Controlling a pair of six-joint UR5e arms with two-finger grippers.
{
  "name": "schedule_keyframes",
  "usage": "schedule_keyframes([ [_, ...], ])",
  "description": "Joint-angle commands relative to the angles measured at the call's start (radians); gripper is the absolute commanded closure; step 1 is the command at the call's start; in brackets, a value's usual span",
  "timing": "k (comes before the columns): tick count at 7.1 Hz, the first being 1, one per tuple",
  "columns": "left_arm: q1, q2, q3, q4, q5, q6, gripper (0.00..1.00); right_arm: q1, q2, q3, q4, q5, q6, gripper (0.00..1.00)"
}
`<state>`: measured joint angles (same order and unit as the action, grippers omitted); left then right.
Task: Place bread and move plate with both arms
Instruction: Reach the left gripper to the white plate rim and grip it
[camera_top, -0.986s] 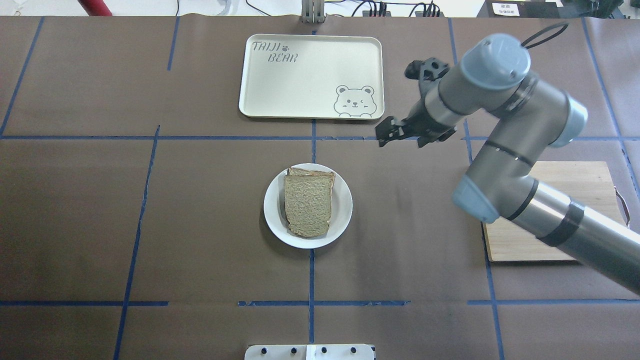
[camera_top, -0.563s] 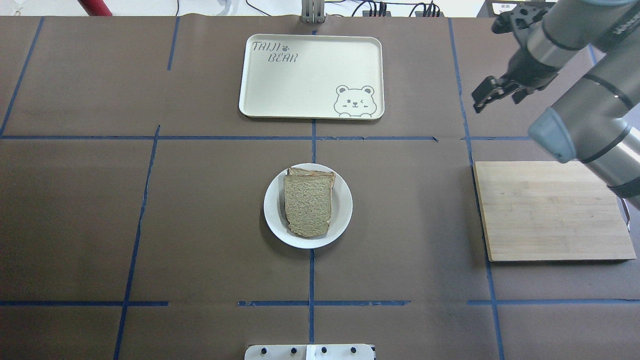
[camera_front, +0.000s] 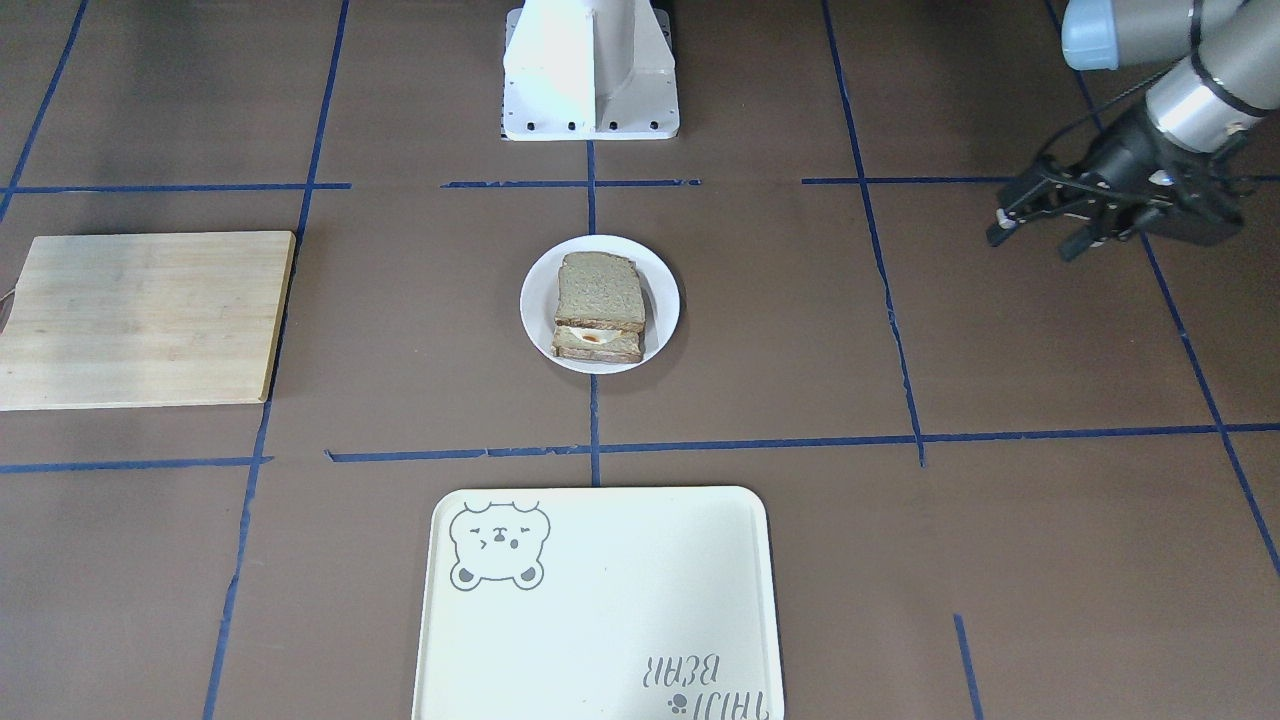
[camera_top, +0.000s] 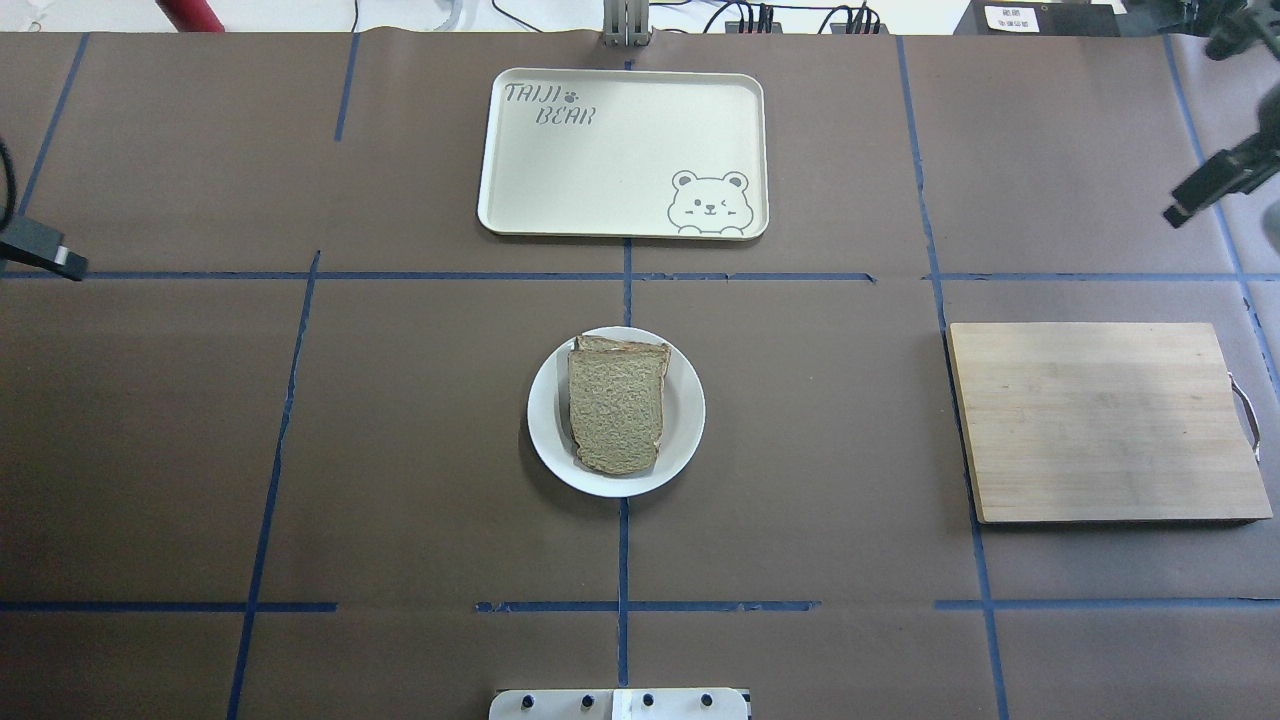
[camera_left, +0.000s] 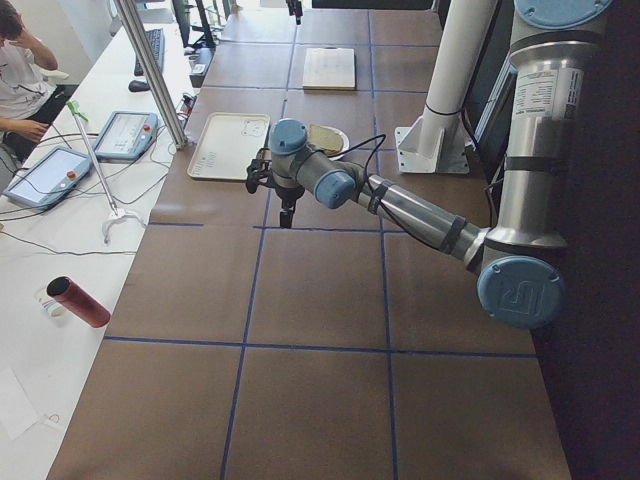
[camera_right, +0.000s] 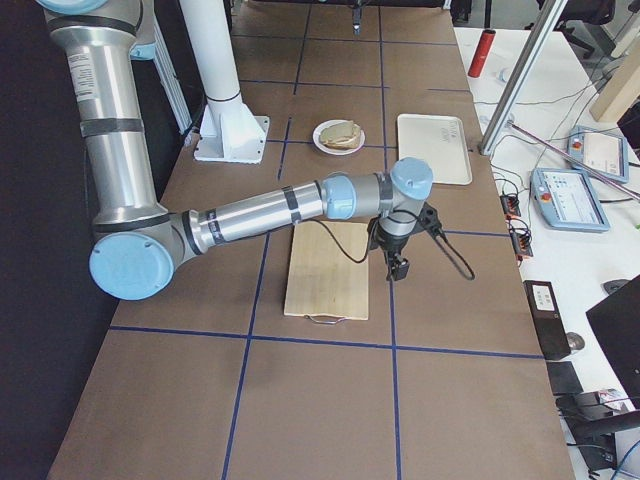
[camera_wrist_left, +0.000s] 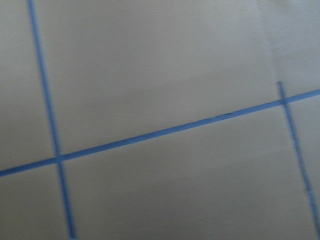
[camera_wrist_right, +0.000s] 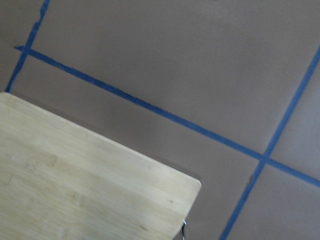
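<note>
The bread (camera_top: 617, 408) lies on the small white plate (camera_top: 688, 425) at the table's middle. In the front view the bread (camera_front: 598, 290) sits on a darker slice with egg showing between them, on the plate (camera_front: 667, 300). My left gripper (camera_front: 1038, 235) is open and empty, far to the plate's left; only a piece of it (camera_top: 45, 250) shows at the overhead view's left edge. My right gripper (camera_top: 1215, 185) is at that view's right edge, open and empty, beyond the wooden board's far side.
A cream tray with a bear drawing (camera_top: 620, 150) lies behind the plate. A wooden cutting board (camera_top: 1100, 420) lies at the right; its corner shows in the right wrist view (camera_wrist_right: 75, 185). The white pedestal base (camera_front: 590, 70) stands at the robot's side.
My right arm has pulled back from near the tray to the table's right edge, uncovering the board. A piece of my left gripper has come into view at the left edge.
</note>
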<state>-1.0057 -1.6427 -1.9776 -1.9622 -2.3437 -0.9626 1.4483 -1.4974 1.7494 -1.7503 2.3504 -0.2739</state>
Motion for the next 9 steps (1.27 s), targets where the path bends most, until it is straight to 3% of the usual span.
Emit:
schedule_keyframes([
  [1,0.257,-0.102,0.002,-0.142,0.209,-0.387,0.00,0.113,-0.157,0.038,0.006,0.012,-0.062,0.00],
  [3,0.437,-0.214,0.012,-0.149,0.422,-0.604,0.00,0.130,-0.185,0.041,0.006,0.004,-0.057,0.00],
  [4,0.487,-0.226,0.044,-0.221,0.513,-0.713,0.00,0.130,-0.185,0.041,0.006,0.006,-0.054,0.00],
  [6,0.538,-0.227,0.272,-0.625,0.657,-0.870,0.00,0.130,-0.185,0.041,0.006,0.010,-0.051,0.00],
  [8,0.541,-0.239,0.414,-0.859,0.728,-0.941,0.01,0.130,-0.185,0.041,0.006,0.015,-0.051,0.00],
  [9,0.545,-0.265,0.477,-0.933,0.736,-0.949,0.07,0.130,-0.185,0.041,0.006,0.017,-0.050,0.00],
])
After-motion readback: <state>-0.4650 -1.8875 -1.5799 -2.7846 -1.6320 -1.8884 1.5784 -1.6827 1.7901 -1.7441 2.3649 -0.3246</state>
